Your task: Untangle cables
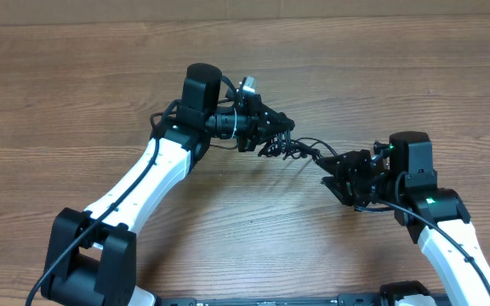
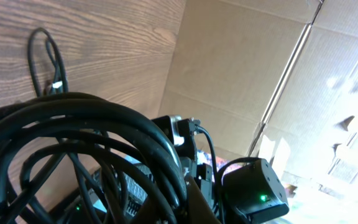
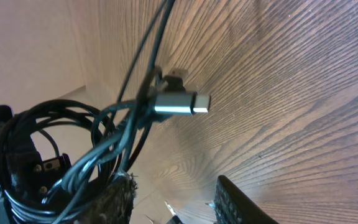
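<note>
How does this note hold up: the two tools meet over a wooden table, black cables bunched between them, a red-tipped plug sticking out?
One error: the plug is silver-tipped, not red-tipped, as the right wrist view shows. The rest holds: the left tool and right tool meet over the wooden table, black cables bunched between them.

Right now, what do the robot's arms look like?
The left arm and right arm are white with black joints and a black cable along each. The left gripper and right gripper are black; a green light glows on the right arm.
</note>
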Tool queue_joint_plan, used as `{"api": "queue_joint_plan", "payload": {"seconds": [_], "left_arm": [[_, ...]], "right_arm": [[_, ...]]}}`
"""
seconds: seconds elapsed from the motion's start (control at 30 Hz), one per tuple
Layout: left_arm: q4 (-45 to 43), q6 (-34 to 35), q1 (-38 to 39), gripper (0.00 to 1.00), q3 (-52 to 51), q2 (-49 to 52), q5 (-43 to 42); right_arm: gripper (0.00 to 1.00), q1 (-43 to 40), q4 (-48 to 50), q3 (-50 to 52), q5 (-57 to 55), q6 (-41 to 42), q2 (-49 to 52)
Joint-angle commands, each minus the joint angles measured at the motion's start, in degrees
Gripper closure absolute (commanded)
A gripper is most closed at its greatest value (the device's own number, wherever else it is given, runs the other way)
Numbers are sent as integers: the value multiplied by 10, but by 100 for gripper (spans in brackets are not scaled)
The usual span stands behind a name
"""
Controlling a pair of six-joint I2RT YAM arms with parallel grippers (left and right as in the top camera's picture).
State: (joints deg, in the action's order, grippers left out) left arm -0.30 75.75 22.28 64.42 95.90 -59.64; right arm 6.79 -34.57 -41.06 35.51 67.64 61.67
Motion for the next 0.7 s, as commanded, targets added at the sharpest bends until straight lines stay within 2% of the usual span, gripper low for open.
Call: {"api": "queue_joint_plan", "payload": {"seconds": [0.0,0.23,0.3,0.43,0.67], "left_arm": [[-4,16,-1,96,7,-11,-31],[-4,19,9,96,7,-11,-45],[-5,21,14,96,7,-11,-49],[-5,21,23,96,7,-11,-59],[-5,20,36,96,7,-11,-58]], "right_arm": [[61,0,3,-5,-20,14,1],[64,0,32,-5,-24,16,2],[72,0,32,-5,-29,16,3],[78,0,30,-5,-29,43,13],[80,0,31,-5,-14,44,39]]}}
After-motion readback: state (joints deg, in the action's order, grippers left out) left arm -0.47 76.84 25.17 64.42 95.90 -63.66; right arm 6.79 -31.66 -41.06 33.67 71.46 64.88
